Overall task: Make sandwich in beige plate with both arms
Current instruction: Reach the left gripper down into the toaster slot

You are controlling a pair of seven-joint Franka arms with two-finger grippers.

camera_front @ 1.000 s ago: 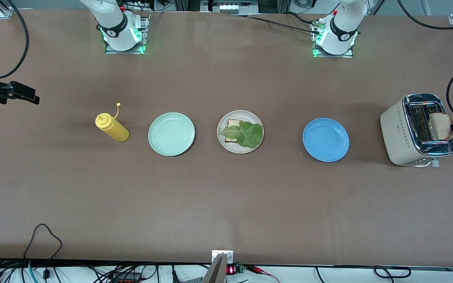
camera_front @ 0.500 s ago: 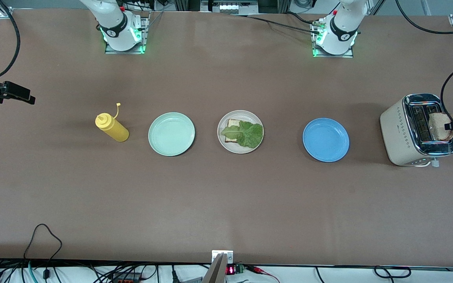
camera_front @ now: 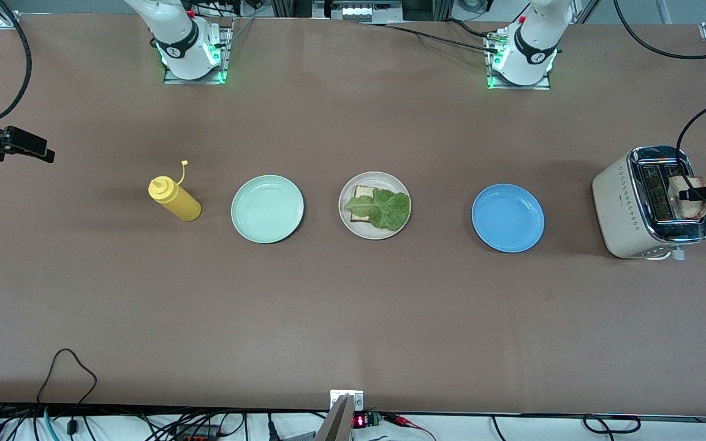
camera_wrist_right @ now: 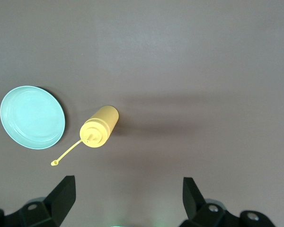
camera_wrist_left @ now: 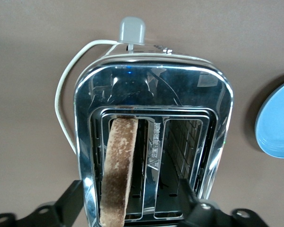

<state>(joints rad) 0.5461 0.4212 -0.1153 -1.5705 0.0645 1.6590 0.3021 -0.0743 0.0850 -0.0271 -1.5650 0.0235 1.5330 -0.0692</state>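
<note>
On the beige plate [camera_front: 374, 179] at the table's middle lies one bread slice [camera_front: 360, 195] with a green lettuce leaf [camera_front: 383, 209] on top. A second toasted slice [camera_front: 687, 209] [camera_wrist_left: 118, 175] stands upright in one slot of the toaster [camera_front: 619, 208] [camera_wrist_left: 151, 80] at the left arm's end. My left gripper [camera_front: 693, 195] [camera_wrist_left: 131, 198] is open over the toaster. One finger is on each side of that slice, clear of it. My right gripper [camera_front: 28, 146] [camera_wrist_right: 128, 198] waits open and empty, high above the table's edge at the right arm's end.
A blue plate [camera_front: 507, 218] [camera_wrist_left: 277, 123] lies between the toaster and the beige plate. A mint-green plate [camera_front: 267, 209] [camera_wrist_right: 32, 117] and a yellow squeeze bottle [camera_front: 175, 199] [camera_wrist_right: 98, 126] stand toward the right arm's end. The toaster's white cord [camera_wrist_left: 66, 99] loops beside it.
My left gripper has slid in over the toaster until its fingers straddle the toast. My right gripper drew back a little toward the table's edge, then stayed still.
</note>
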